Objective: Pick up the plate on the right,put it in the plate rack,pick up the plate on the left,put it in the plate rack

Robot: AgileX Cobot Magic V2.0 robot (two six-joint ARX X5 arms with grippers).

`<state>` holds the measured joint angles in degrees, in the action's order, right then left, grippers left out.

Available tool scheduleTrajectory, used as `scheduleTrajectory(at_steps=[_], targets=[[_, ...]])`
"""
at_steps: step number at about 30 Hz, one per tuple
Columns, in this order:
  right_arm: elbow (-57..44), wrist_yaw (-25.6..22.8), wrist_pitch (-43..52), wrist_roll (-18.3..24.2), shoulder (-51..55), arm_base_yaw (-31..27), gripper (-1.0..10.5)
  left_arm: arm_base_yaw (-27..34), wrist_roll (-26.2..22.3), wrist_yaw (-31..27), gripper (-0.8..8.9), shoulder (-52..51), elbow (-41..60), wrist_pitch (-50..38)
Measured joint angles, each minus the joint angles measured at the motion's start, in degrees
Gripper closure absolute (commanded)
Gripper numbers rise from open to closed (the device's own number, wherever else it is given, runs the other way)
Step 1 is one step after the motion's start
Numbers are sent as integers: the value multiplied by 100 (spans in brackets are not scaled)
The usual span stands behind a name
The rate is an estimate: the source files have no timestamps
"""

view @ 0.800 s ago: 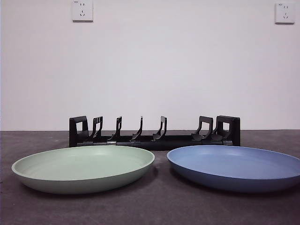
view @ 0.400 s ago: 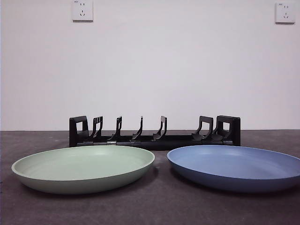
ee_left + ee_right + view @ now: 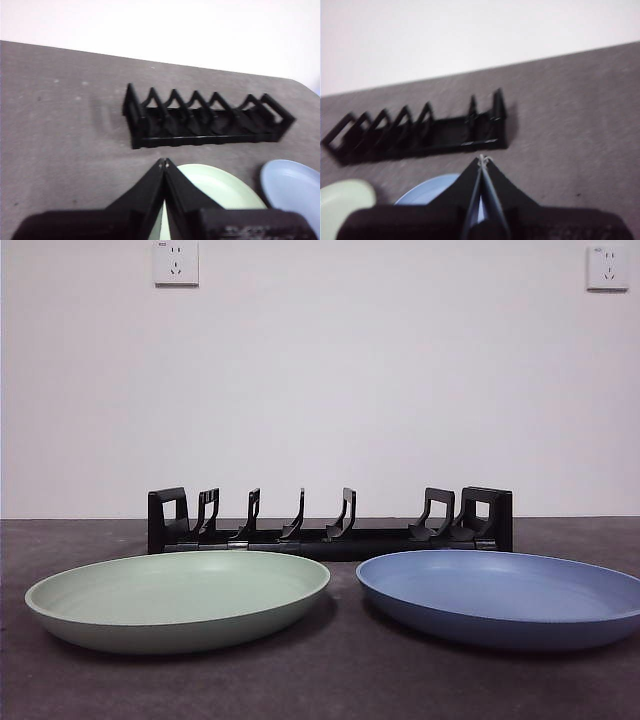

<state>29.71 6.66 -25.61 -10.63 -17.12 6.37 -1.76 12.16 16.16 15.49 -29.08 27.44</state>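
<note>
A blue plate (image 3: 500, 597) lies flat on the right of the dark table, and a pale green plate (image 3: 178, 600) lies flat on the left. Behind them stands the black plate rack (image 3: 330, 523), its slots bare. Neither arm shows in the front view. In the left wrist view, my left gripper (image 3: 164, 162) hangs shut with nothing in it above the green plate (image 3: 220, 192), short of the rack (image 3: 205, 120). In the right wrist view, my right gripper (image 3: 482, 159) is shut and holds nothing, above the blue plate (image 3: 432, 190) and near the rack (image 3: 420, 131).
A white wall rises behind the table with two sockets (image 3: 176, 262) high up. The grey tabletop (image 3: 60, 130) stretches beyond the rack's ends on both sides.
</note>
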Motion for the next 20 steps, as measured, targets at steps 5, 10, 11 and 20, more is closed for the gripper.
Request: scheduleTrajectory(at_steps=[5,10,11,20], targets=[[1172,450,-894,275,-767,0,958,0,-260,573,820,518,-1021,866],[2166,776,-1759,584,-1384,0,958,0,-577,1071,820,870,-1759,1676],[2352,846,-1943,656,-1508,0,958,0,-621,1167,820,927,-1891,1803],[3123,1163,-3388,1187,-2157,0,946,-9,-745,1821,818,1169,-2229,2435]])
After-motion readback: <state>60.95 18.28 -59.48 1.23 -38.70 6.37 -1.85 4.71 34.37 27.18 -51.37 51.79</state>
